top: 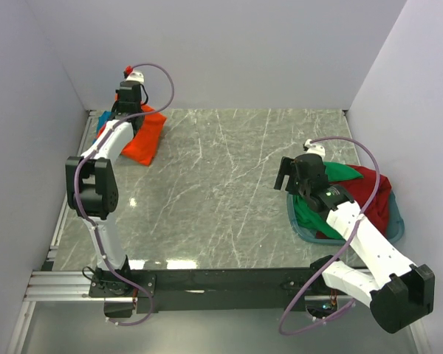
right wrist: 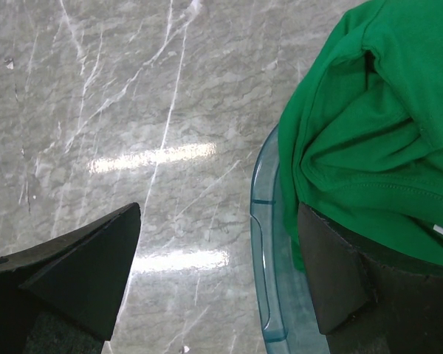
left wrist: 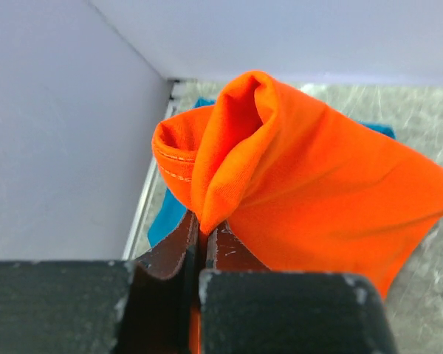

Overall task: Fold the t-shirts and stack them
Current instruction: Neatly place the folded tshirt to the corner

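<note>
Closest to the lens in the overhead view, a black metal rail (top: pixel 221 280) carries both arm bases at the near edge of the grey marble-patterned table (top: pixel 221 169).

At the far left corner, the left gripper (left wrist: pixel 201 236) has its jaws pressed together on a fold of the bright orange soft cloth t-shirt (left wrist: pixel 317 184). It pinches the fabric near a stitched hem and holds that part up off the table while the rest drapes down. A teal blue cloth t-shirt (left wrist: pixel 166 217) lies beneath and behind the orange one, against the wall, with only its edges showing. From this the orange shirt looks to be in the middle of being folded or set onto the teal one, so the stack appears to be forming in that corner.

The middle of the table is bare marble.

On the right, the right gripper (right wrist: pixel 220 221) stands wide and holds nothing. One finger is over the bare table and the other is over the green cloth t-shirt (right wrist: pixel 369 133); whether it touches the cloth I cannot tell. The green shirt lies crumpled over the rim of the pale blue translucent plastic basket (right wrist: pixel 266 243), with a dark red cloth t-shirt (top: pixel 376 195) heaped beside it on the far right.

Next, the left arm probably needs to lay the orange fold flat and let go. The right would have to drop onto a single layer of green and close without catching the basket rim.
</note>
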Tool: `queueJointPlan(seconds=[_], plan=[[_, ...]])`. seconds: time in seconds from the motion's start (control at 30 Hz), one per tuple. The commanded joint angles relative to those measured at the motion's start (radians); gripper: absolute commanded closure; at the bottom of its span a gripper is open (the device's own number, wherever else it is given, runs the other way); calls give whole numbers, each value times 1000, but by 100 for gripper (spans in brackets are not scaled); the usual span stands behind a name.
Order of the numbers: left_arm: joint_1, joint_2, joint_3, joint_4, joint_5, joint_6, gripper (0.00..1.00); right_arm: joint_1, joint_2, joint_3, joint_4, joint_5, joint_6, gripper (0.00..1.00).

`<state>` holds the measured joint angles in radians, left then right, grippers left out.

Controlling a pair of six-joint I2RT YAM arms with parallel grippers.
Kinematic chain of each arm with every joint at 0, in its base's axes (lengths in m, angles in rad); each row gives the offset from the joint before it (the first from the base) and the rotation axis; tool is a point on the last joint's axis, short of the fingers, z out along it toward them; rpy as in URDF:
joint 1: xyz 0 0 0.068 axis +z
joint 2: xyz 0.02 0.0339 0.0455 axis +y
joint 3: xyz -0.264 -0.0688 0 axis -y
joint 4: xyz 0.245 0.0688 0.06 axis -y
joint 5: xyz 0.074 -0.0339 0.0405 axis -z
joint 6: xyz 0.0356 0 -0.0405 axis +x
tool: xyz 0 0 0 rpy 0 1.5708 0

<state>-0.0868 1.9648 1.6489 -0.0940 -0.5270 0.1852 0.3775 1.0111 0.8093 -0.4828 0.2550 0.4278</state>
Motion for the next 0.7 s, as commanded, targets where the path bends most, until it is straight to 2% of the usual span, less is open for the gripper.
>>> queueJointPlan(seconds=[0.0,0.13,0.4,0.67], plan=[[19,2,104,13,16,45,99,-9,-8,14,21,32,-11,8],[55,19,141,-19,80,16,99,-12,0,19,18,30,-11,8],[116,143,187,-20,110,-33,99,-17,12,22,10,43,-8,8],[179,362,408,-98,99,-124,99,-19,63,45,-10,50,8,8]])
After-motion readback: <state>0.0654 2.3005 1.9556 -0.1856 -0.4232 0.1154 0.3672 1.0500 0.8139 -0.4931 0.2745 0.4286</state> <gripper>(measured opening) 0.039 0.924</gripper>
